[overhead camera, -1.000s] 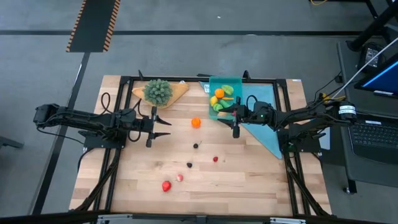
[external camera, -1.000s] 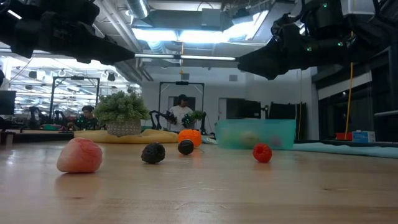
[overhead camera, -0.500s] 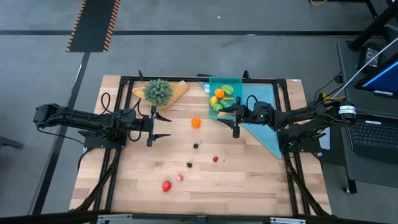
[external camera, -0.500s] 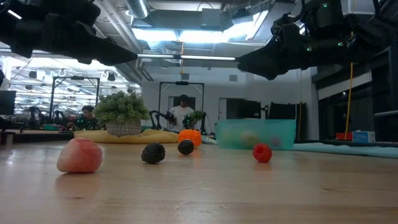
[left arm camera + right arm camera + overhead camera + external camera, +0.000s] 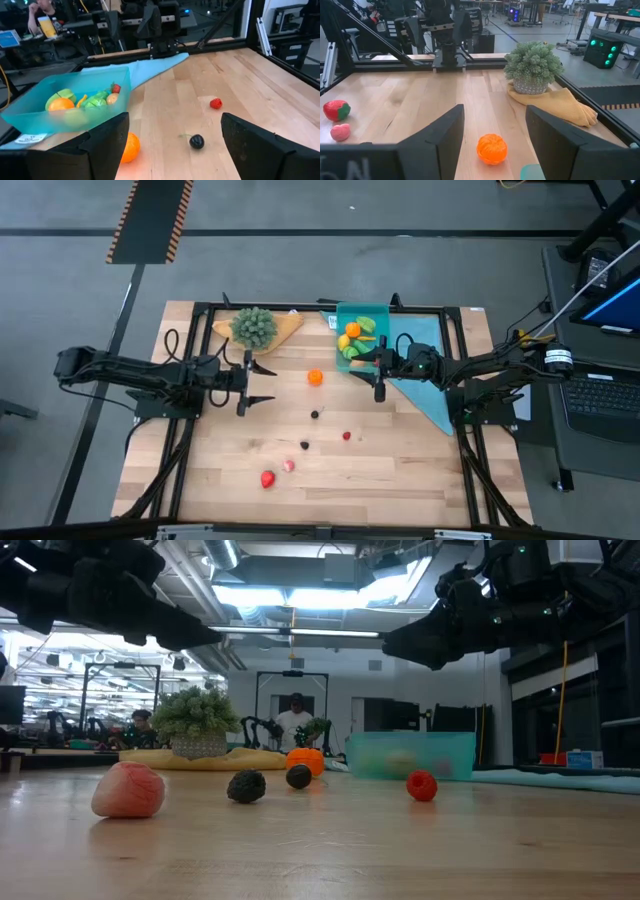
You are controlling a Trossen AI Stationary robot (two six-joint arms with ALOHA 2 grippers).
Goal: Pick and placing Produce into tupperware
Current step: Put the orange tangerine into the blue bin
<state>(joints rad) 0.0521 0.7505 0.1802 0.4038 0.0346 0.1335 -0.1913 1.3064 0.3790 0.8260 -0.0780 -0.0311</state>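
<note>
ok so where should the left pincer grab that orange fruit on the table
Probably around the middle of the orange fruit, coming straight down. It is round, sits alone on bare wood, and lies just ahead of the left pincer, whose fingers stand open and empty.

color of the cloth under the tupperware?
Light blue cloth, under the teal tupperware; the high view shows it best.

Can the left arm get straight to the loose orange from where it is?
Probably yes. The left gripper hangs open above bare wood, and the orange lies just ahead of it with nothing between them. The right gripper waits on the orange's far side, near the box.
</note>
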